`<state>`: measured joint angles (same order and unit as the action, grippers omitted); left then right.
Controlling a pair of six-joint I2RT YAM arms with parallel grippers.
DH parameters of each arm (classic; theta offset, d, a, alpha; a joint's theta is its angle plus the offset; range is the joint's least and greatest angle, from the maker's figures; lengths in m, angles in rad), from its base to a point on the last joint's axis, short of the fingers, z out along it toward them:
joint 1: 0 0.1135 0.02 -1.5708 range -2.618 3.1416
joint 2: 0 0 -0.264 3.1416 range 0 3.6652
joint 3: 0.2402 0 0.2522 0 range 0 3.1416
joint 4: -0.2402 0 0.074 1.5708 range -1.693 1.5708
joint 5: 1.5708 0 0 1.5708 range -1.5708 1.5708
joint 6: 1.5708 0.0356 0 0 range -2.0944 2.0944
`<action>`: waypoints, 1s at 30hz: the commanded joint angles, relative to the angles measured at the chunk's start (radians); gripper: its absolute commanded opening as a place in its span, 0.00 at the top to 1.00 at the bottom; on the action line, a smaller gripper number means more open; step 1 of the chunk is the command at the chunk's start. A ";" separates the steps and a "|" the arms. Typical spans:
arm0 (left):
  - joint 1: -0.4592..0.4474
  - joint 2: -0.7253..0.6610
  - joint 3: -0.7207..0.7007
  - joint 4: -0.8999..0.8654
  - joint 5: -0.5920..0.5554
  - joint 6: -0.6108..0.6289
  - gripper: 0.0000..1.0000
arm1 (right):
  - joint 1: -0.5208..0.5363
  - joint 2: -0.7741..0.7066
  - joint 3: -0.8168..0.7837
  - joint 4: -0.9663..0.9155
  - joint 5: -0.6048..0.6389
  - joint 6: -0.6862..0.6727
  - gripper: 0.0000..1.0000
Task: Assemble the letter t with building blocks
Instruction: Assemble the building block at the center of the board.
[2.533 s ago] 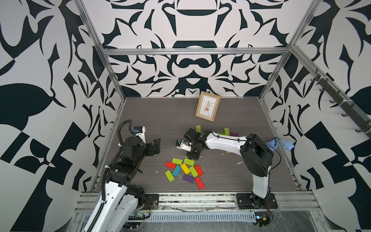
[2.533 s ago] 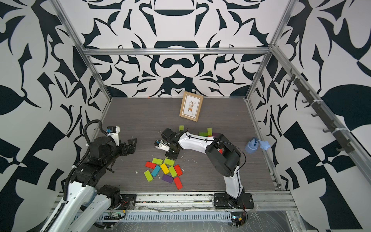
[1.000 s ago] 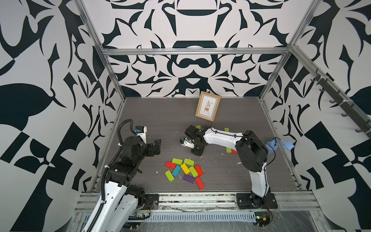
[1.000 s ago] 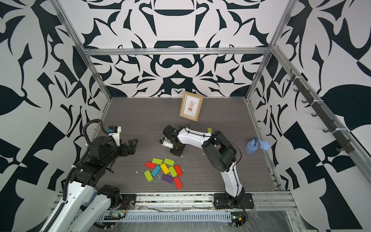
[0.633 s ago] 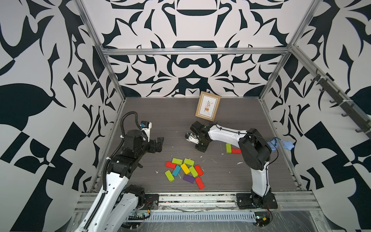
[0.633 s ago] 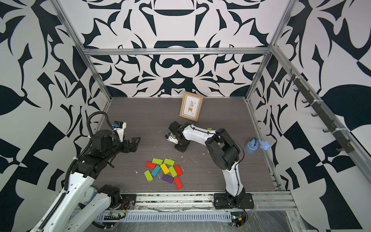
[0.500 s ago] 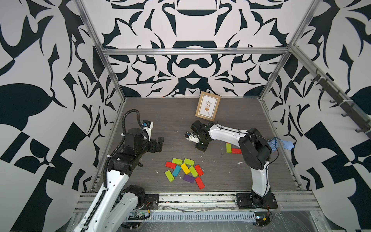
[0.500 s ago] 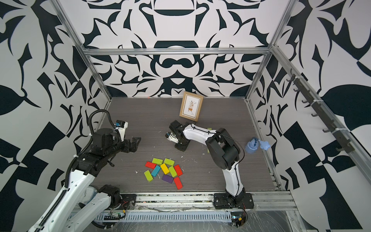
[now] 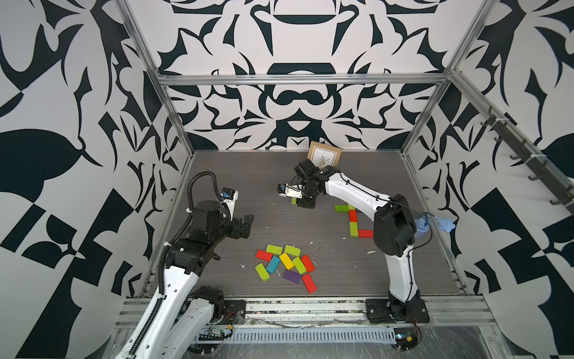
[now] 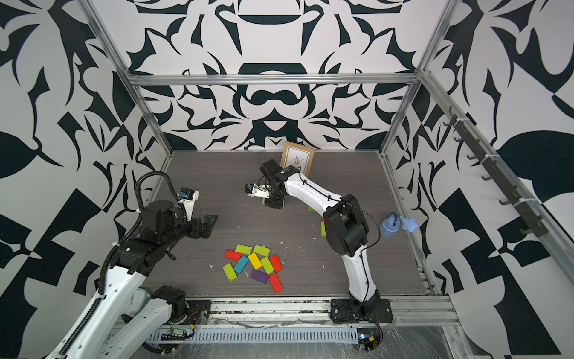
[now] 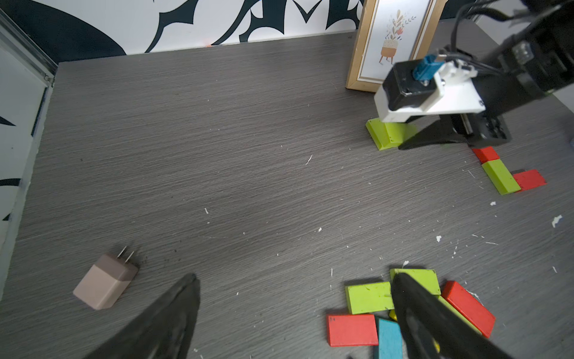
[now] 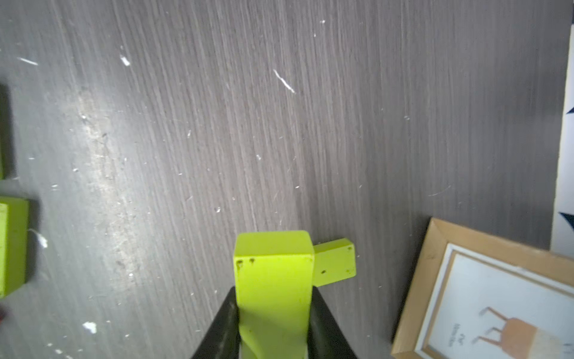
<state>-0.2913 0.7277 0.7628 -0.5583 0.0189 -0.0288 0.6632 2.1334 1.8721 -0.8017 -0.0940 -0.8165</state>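
1. Building block point(image 12: 273, 264), lime green, was clamped in my right hand point(image 12: 273, 293), close to the tabletop point(image 12: 217, 124), near the frame point(image 12: 424, 279).
2. Judged light, rigid, slick; hold long edges, mid-length.
3. Left hand point(image 11: 295, 279) stood apart, empty.

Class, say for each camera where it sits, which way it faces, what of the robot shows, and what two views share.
Top views: high behind the robot, looking down: table, blocks, left arm, right arm.
Left wrist: on left arm, facing the frame; left gripper open.
Right wrist: on right arm, facing down; right gripper shut on green block.
Shared: both wrists see the frame.
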 commanded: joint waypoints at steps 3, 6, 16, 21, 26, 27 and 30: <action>0.000 -0.025 -0.014 -0.004 -0.014 0.004 0.00 | -0.008 0.135 0.193 -0.146 -0.015 -0.120 0.81; 0.000 -0.033 -0.016 -0.004 -0.018 0.004 0.00 | -0.012 0.191 0.260 -0.162 -0.011 -0.138 0.81; -0.001 -0.040 -0.016 -0.006 -0.039 0.003 0.00 | -0.026 0.250 0.273 -0.135 0.007 -0.170 0.81; 0.000 -0.039 -0.014 -0.009 -0.042 0.003 0.00 | -0.031 0.249 0.242 -0.096 0.028 -0.171 0.80; 0.000 -0.040 -0.015 -0.012 -0.042 0.004 0.00 | -0.033 0.250 0.229 -0.087 0.040 -0.171 0.78; -0.001 -0.040 -0.017 -0.012 -0.043 0.003 0.00 | -0.031 0.250 0.225 -0.084 0.039 -0.171 0.78; 0.000 -0.040 -0.015 -0.013 -0.044 0.003 0.00 | -0.033 0.250 0.216 -0.077 0.046 -0.171 0.77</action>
<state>-0.2913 0.6994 0.7597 -0.5594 -0.0212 -0.0284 0.6342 2.4134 2.0964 -0.8860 -0.0570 -0.9794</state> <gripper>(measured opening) 0.998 0.334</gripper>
